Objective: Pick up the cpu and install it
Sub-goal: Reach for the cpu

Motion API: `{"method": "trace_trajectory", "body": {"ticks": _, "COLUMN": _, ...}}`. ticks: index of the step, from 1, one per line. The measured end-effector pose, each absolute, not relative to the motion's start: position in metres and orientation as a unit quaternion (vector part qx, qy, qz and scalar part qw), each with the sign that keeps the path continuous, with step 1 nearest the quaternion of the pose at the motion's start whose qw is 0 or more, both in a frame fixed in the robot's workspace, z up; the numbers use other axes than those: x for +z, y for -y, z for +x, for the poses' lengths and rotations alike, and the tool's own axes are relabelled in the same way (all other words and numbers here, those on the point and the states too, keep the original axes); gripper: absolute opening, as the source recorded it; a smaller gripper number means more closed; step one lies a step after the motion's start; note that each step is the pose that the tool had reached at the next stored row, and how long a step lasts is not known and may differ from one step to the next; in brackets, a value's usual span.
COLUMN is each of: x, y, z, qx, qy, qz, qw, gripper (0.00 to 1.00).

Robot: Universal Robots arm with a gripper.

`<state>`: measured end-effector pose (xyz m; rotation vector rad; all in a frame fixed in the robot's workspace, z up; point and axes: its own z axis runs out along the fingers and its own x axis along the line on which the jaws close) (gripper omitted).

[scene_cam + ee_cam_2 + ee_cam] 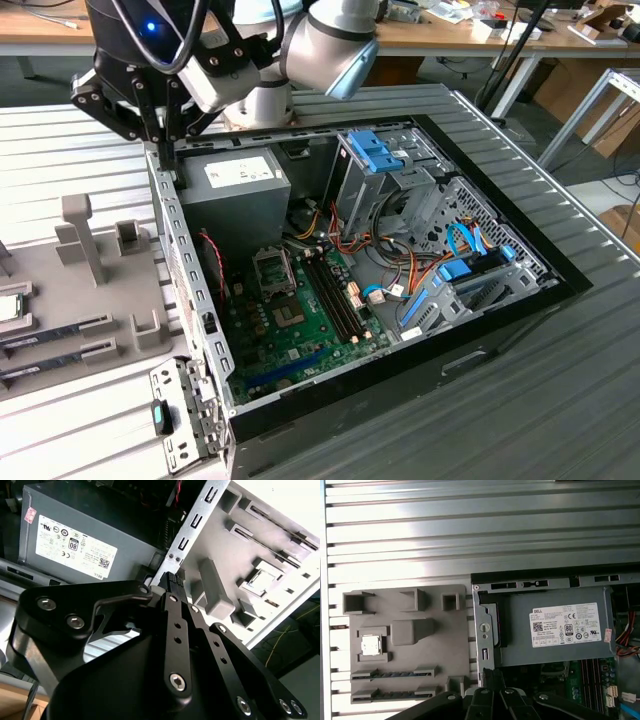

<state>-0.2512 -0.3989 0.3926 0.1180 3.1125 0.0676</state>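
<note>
The cpu is a small pale silvery square lying in a recess of the grey holder plate, beside the open computer case. It also shows at the exterior view's left edge, cpu, and in the second wrist view, cpu. My gripper hangs over the case's side wall, near the grey power supply box, well apart from the cpu. Its black fingers are shut together with nothing between them. The empty cpu socket sits on the green board inside the case.
The holder plate carries upright grey blocks and long memory sticks. Inside the case are coloured cables, blue drive brackets and memory slots. The case stands on a ribbed metal table.
</note>
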Motion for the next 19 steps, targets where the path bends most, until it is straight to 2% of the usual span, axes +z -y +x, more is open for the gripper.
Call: {"method": "trace_trajectory", "body": {"ticks": 19, "x": 0.393, "y": 0.399, "z": -0.264, "qx": 0.022, "qy": -0.999, "qz": 0.038, "qw": 0.013, "gripper": 0.11}}
